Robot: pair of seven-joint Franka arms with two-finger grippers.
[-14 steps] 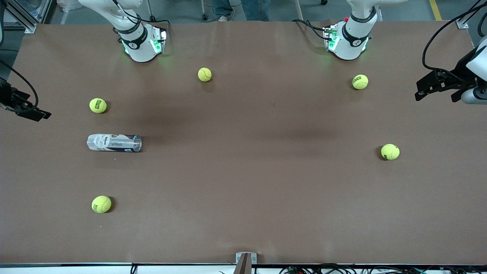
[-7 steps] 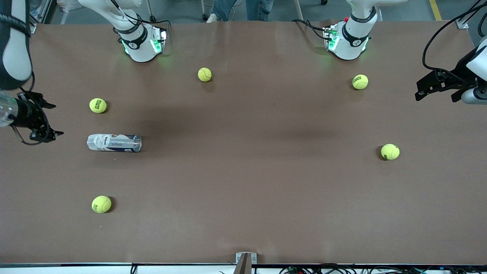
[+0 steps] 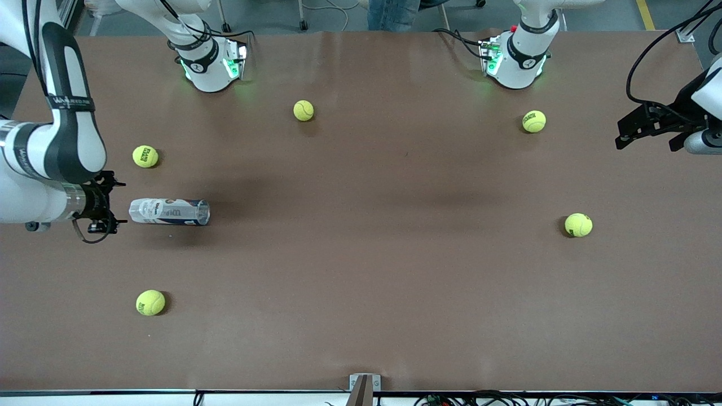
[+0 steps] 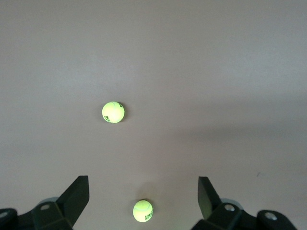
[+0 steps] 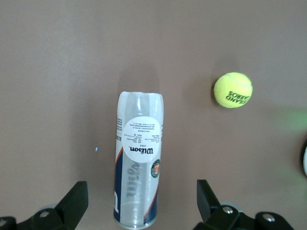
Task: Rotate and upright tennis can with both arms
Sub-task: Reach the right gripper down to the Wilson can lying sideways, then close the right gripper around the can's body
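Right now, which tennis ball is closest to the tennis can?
The tennis ball just farther from the front camera than the lying tennis can, near the right gripper; the other four sit farther off.

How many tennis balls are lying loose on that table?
5. Two sit beside the tennis can: one farther from the front camera, one nearer. One lies between the bases. Two are at the left arm's end.

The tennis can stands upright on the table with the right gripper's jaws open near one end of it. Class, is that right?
Not quite. The tennis can lies on its side on the table, not upright; the front view and the right wrist view both show this. The right gripper is indeed near one end of it, jaws open.
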